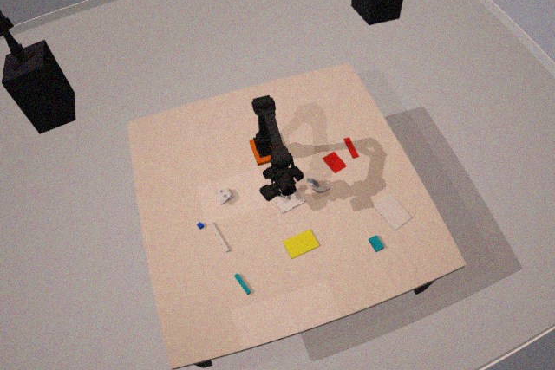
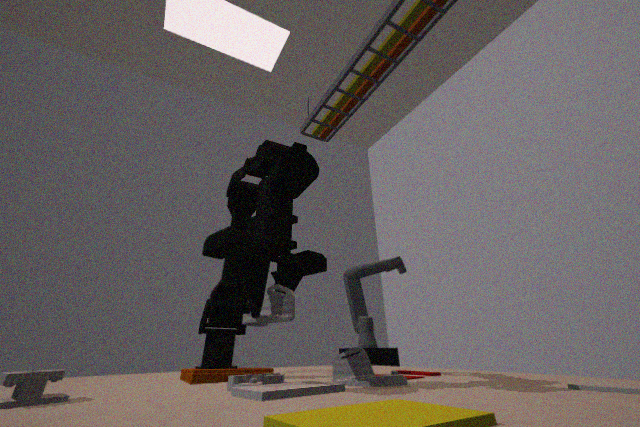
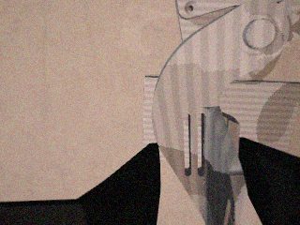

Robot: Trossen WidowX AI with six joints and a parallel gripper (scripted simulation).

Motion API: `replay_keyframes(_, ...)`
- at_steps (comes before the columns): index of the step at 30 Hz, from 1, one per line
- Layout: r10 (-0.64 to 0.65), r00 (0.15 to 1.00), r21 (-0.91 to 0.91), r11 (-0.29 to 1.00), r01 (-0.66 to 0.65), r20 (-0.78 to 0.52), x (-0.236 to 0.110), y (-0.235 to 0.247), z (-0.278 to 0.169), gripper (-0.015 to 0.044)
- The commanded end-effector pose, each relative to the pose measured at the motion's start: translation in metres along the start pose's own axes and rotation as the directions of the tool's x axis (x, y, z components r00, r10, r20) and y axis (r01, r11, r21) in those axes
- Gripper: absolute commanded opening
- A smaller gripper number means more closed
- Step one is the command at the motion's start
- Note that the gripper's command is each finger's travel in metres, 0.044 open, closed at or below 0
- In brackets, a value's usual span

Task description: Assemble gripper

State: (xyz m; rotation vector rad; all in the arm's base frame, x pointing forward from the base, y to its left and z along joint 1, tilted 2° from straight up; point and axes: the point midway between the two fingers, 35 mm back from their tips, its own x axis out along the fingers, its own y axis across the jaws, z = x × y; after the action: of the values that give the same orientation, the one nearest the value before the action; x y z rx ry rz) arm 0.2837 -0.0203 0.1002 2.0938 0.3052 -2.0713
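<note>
My gripper (image 2: 283, 289) (image 3: 195, 149) is shut on a light grey jaw (image 2: 282, 305) (image 3: 180, 89), holding it by its upright part. The jaw's curved arm and round hole reach toward the upper right in the wrist view. It hangs above the gripper base (image 1: 291, 207) (image 2: 305, 390) (image 3: 244, 100), with a gap below it in the exterior view. The arm and held jaw partly hide the base and its pins. The other jaw (image 1: 320, 186) (image 2: 361, 369) lies on the table beside the base. A small grey part (image 1: 223, 196) (image 2: 32, 384), apparently the housing plate, stands on the other side.
A yellow plate (image 1: 301, 243) (image 2: 382, 413) lies in front of the base. Red pieces (image 1: 334, 162) lie beyond the loose jaw. A pale flat plate (image 1: 392, 211) and teal block (image 1: 375, 243) are at right. A white rod (image 1: 220, 236), blue cube (image 1: 200, 225) and teal bar (image 1: 242, 283) are at left.
</note>
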Motion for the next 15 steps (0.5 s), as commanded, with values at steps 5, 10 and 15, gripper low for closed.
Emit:
replay_keyframes(5, -0.002, 1.0, -0.003, 1.0, 0.002, -0.002, 0.0003, 0.0002, -0.0012, 0.0134)
replay_keyframes(10, -0.002, 1.0, -0.015, 1.0, 0.002, -0.002, 0.0003, 0.0002, -0.0012, 0.0134)
replay_keyframes(15, -0.002, 1.0, -0.015, 1.0, 0.002, -0.002, 0.0003, 0.0002, -0.0012, 0.0134)
